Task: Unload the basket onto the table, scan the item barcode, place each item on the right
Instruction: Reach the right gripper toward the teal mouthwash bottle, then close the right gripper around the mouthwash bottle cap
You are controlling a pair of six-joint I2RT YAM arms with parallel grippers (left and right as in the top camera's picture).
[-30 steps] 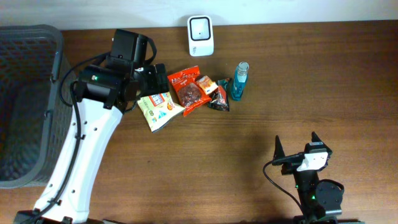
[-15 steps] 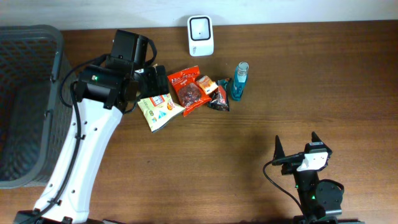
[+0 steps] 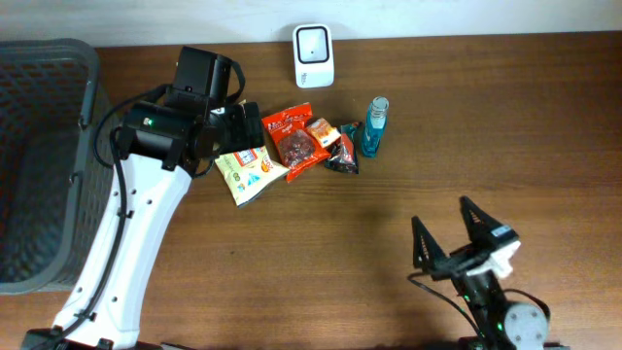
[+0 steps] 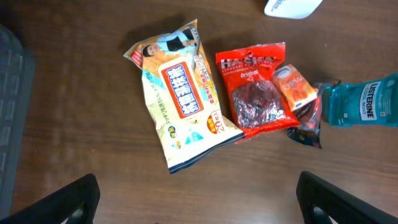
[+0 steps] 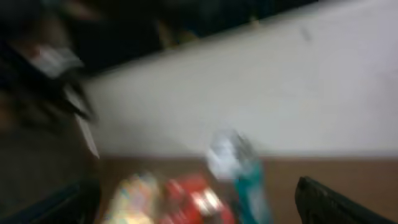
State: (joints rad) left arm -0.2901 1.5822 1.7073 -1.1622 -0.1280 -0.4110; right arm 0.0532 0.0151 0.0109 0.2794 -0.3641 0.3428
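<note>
Several items lie in a cluster at the table's back middle: a cream wipes pack (image 3: 247,171) (image 4: 180,99), a red candy bag (image 3: 294,141) (image 4: 255,90), a small orange packet (image 3: 323,130) (image 4: 294,87) and a teal mouthwash bottle (image 3: 374,126) (image 4: 364,109) standing upright. No barcode shows on any of them. The white scanner (image 3: 314,54) stands behind them. My left gripper (image 3: 245,122) (image 4: 199,208) hovers open over the wipes pack, touching nothing. My right gripper (image 3: 445,222) (image 5: 199,208) is open and empty near the front right. Its blurred view faces the bottle (image 5: 245,180).
A dark mesh basket (image 3: 39,165) (image 4: 9,112) fills the left side of the table. A dark small packet (image 3: 342,156) lies between the red bag and the bottle. Bare wood spans between the cluster and my right gripper.
My right arm has tilted up and swung its open fingers toward the items, blurring its wrist view. The left arm and all items have stayed put.
</note>
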